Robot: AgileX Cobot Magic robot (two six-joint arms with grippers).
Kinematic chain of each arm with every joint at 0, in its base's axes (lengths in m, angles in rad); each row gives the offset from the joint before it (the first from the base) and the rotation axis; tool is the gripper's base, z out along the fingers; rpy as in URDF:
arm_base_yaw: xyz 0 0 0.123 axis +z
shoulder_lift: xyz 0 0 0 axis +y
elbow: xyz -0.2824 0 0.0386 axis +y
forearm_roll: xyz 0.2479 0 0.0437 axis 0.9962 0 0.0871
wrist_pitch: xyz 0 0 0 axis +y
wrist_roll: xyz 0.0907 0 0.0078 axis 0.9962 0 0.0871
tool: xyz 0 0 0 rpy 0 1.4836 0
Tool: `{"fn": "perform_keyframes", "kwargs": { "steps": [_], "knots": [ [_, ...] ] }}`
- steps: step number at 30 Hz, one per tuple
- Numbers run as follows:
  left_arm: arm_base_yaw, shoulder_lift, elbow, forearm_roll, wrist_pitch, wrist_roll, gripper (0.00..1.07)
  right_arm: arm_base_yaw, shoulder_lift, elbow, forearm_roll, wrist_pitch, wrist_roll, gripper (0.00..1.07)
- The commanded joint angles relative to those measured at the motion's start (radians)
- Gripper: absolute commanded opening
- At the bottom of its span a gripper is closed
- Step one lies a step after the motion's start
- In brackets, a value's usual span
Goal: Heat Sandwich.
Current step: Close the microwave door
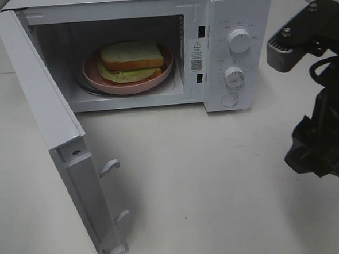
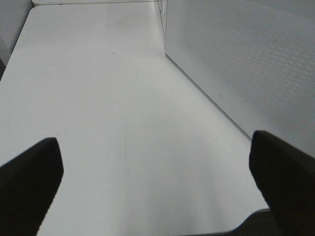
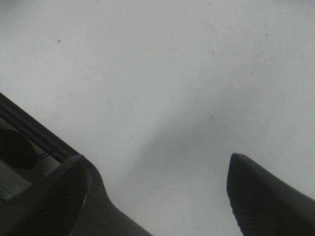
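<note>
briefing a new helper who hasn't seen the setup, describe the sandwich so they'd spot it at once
Find the white microwave, its door swung open to the left. Inside the cavity sits a round pink plate, and the sandwich lies on it. It is the only layered thing there: pale bread, orange crust, light green filling poking out.

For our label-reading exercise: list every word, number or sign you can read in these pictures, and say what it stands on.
No text is clear enough to quote.
Sticker on the microwave front frame: a warning triangle sign; its print is too small to read.
Upper dial markings: too small to read.
Lower dial markings: too small to read.
Wrist views: no text.
</note>
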Motion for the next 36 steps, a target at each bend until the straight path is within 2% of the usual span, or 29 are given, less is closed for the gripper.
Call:
{"fn": "perform_keyframes", "kwargs": {
  "steps": [1,10,15,16,19,20,23,24,34,36],
  "knots": [
    [0.005,-0.016,0.001,-0.008,-0.006,-0.006,0.98,-0.002,-0.040,0.005,0.003,0.066,0.020,0.76],
    [0.005,-0.016,0.001,-0.008,-0.006,-0.006,0.98,-0.002,-0.127,0.005,0.009,0.191,0.057,0.75],
    [0.005,-0.016,0.001,-0.008,-0.006,-0.006,0.98,-0.041,-0.195,0.006,0.025,0.190,0.066,0.75],
    [0.005,-0.016,0.001,-0.008,-0.006,-0.006,0.98,-0.085,-0.230,0.018,0.029,0.190,0.066,0.75],
    [0.005,-0.016,0.001,-0.008,-0.006,-0.006,0.98,-0.139,-0.266,0.042,0.028,0.190,0.066,0.75],
    [0.005,-0.016,0.001,-0.008,-0.006,-0.006,0.98,-0.192,-0.310,0.070,0.028,0.189,0.066,0.75],
    [0.005,-0.016,0.001,-0.008,-0.006,-0.006,0.98,-0.241,-0.353,0.097,0.026,0.188,0.066,0.75],
    [0.005,-0.016,0.001,-0.008,-0.006,-0.006,0.98,-0.289,-0.398,0.121,0.026,0.188,0.066,0.75],
    [0.005,-0.016,0.001,-0.008,-0.006,-0.006,0.98,-0.450,-0.646,0.206,0.026,0.173,0.066,0.75],
    [0.005,-0.016,0.001,-0.008,-0.006,-0.006,0.98,-0.460,-0.673,0.216,0.027,0.169,0.066,0.75]
  ]
}}
